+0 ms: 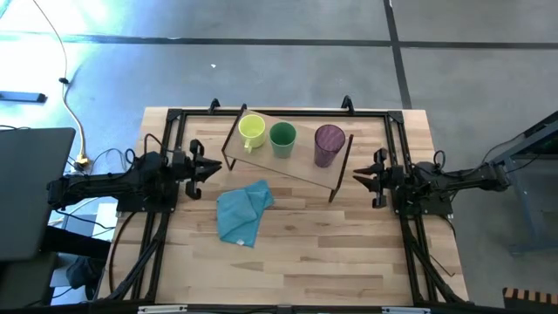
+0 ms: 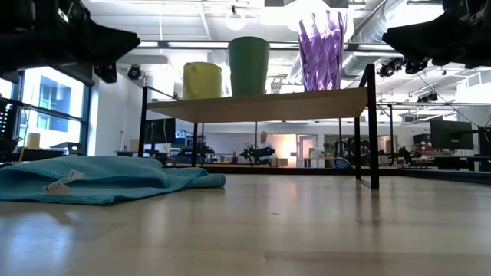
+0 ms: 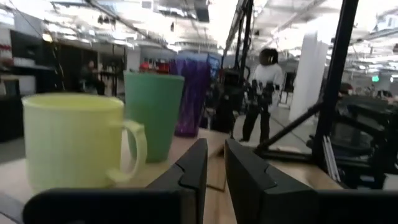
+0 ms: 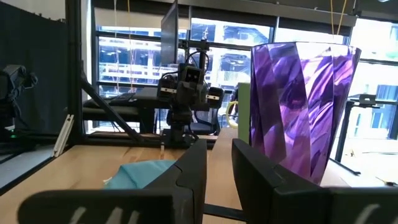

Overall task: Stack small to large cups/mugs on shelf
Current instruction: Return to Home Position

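Observation:
A yellow mug (image 1: 251, 131), a green cup (image 1: 282, 138) and a purple tumbler (image 1: 329, 144) stand upright on their bases, side by side in a row on the light-wood shelf (image 1: 261, 162). None sits inside another. The low view shows the same row: the mug (image 2: 202, 80), the cup (image 2: 249, 65) and the tumbler (image 2: 322, 50). My left gripper (image 1: 212, 167) hovers off the shelf's left end, pointing right, past the front of the mug (image 3: 74, 140). A narrow gap shows between its fingers, with nothing in it. My right gripper (image 1: 359, 177) hovers off the shelf's right end beside the tumbler (image 4: 301, 106), also narrowly open and empty.
A light blue cloth (image 1: 242, 212) lies crumpled on the tabletop in front of the shelf, toward the left. The shelf's thin dark legs (image 2: 373, 130) stand on the table. A black frame (image 1: 174, 118) runs along the table's far and side edges. A person (image 3: 264, 93) stands in the room beyond.

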Controlling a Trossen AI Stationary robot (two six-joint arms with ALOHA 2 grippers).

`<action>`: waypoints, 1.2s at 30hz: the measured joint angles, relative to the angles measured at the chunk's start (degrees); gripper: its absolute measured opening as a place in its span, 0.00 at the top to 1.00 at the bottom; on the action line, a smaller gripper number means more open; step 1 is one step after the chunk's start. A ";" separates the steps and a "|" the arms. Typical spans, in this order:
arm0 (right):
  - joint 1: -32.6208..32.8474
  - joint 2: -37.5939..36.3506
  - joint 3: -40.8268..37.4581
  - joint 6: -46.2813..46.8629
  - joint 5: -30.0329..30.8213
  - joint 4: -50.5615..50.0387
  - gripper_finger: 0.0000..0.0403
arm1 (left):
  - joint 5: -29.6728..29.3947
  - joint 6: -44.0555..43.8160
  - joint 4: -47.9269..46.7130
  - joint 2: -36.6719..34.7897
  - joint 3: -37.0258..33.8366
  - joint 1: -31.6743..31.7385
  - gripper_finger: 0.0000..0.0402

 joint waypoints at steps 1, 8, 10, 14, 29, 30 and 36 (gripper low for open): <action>-0.02 0.00 0.00 0.04 0.00 -0.13 0.83 | 0.50 -0.14 -0.80 -0.01 0.00 -0.02 0.88; -0.02 0.00 0.00 0.28 0.00 -0.60 0.83 | 0.98 -2.05 -9.26 0.00 0.00 -0.09 0.88; -0.02 0.00 0.00 0.28 -0.01 -0.58 0.83 | 0.12 -2.58 -8.99 0.00 0.00 -0.16 0.88; -0.02 0.00 0.00 0.92 -0.02 -0.59 0.83 | -1.26 -0.99 -0.88 -0.24 0.00 -2.76 0.88; -0.02 0.00 0.00 1.79 -0.08 -1.41 0.83 | -11.19 6.05 6.11 -1.29 0.04 -16.62 0.88; -0.02 0.01 0.00 1.79 -0.09 -1.41 0.83 | -11.65 6.84 6.59 -1.61 0.04 -17.55 0.88; -0.02 0.00 0.00 2.07 -0.11 -1.81 0.83 | -16.28 10.17 5.30 -7.12 0.02 -21.80 0.88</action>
